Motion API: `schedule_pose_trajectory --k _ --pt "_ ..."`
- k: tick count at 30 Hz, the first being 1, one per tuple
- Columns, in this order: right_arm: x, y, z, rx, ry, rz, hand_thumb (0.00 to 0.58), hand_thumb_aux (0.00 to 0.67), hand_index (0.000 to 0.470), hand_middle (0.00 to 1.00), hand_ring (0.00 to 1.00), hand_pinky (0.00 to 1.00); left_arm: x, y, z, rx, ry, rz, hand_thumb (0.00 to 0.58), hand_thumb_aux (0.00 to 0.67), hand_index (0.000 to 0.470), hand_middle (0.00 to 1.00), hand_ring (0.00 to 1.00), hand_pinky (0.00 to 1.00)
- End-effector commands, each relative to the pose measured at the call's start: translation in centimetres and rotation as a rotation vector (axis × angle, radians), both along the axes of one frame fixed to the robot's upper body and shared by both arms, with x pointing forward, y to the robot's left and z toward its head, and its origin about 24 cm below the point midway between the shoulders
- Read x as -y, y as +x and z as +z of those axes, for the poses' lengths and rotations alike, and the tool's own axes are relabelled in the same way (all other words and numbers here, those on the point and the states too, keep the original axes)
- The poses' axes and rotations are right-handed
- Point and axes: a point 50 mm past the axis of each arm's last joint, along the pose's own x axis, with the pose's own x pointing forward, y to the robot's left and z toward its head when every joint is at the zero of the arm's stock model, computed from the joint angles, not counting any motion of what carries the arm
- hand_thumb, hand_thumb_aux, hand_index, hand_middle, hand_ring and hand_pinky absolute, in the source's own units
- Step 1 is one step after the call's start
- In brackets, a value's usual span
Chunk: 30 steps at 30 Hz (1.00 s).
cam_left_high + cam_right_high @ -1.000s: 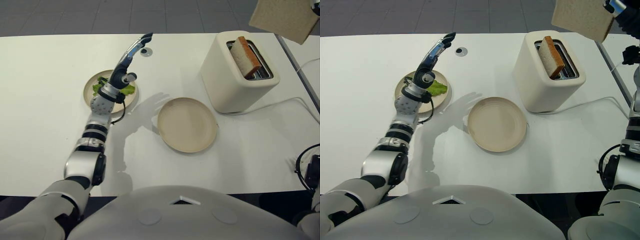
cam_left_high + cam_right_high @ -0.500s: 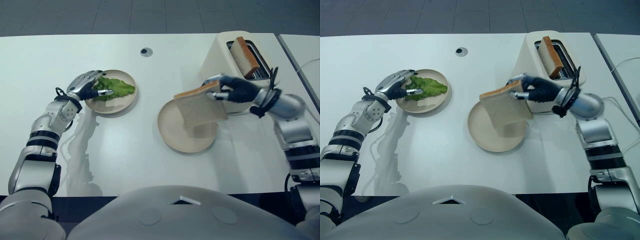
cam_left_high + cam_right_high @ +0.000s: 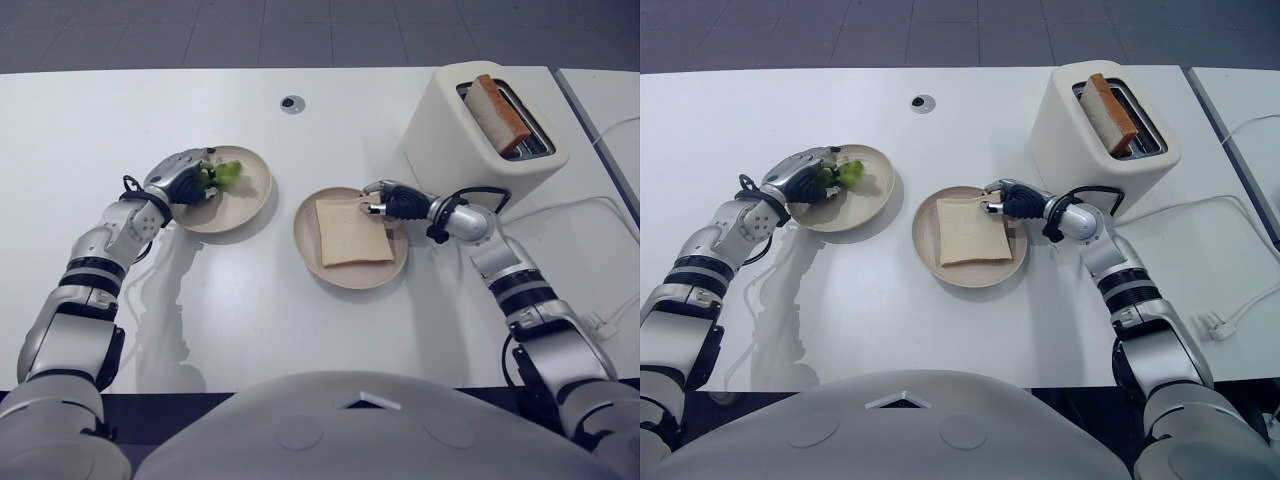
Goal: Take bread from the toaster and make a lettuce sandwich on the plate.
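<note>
Bread slice [image 3: 352,232]: I see it lying flat in the middle of the plate, pale face up, with its far right corner under my right hand.
Plate [image 3: 303,222]: round and cream, on the desk [image 3: 250,300] just in front of the toaster and to its left.
Right hand [image 3: 393,202]: low over the plate's far right rim. Its dark fingers are curled in and pinched onto the corner of the slice, and the forearm runs back to the right across the desk in front of the toaster.
Toaster [image 3: 440,140]: cream box at the far right of the desk, slots facing up.
Second slice [image 3: 498,110]: standing in a toaster slot, its browned crust sticking up above the top.
Lettuce [image 3: 225,172]: a bunched green leaf, gripped at one end by my left hand, the free end poking out over the side plate.
Left hand [image 3: 178,182]: at the left edge of the side plate, fingers nearly open around the lettuce.
Side plate [image 3: 250,190]: a second cream plate, to the left of the sandwich plate and apart from it.
Round fitting [image 3: 291,103]: small dark disc set in the desk, beyond both plates.
</note>
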Motion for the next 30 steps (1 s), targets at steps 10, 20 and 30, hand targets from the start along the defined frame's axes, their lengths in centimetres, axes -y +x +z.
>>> schedule_pose_trajectory --k 10,20,30 --pt "-1.2 -1.0 6.0 0.187 0.273 0.069 0.0 0.0 0.0 0.0 0.0 0.0 3.3 -0.1 3.1 0.228 -0.11 -0.202 0.58 0.67 0.47 0.0 0.0 0.0" --pt "1.0 0.5 11.7 0.39 0.467 -0.052 0.0 0.0 0.0 0.0 0.0 0.0 9.9 -3.7 1.8 0.071 -0.439 -0.626 0.58 0.67 0.47 0.0 0.0 0.0" --pt "1.9 0.5 12.5 0.401 0.473 -0.072 0.0 0.0 0.0 0.0 0.0 0.0 13.4 -5.4 0.5 -0.132 -0.662 -0.816 0.58 0.67 0.47 0.0 0.0 0.0"
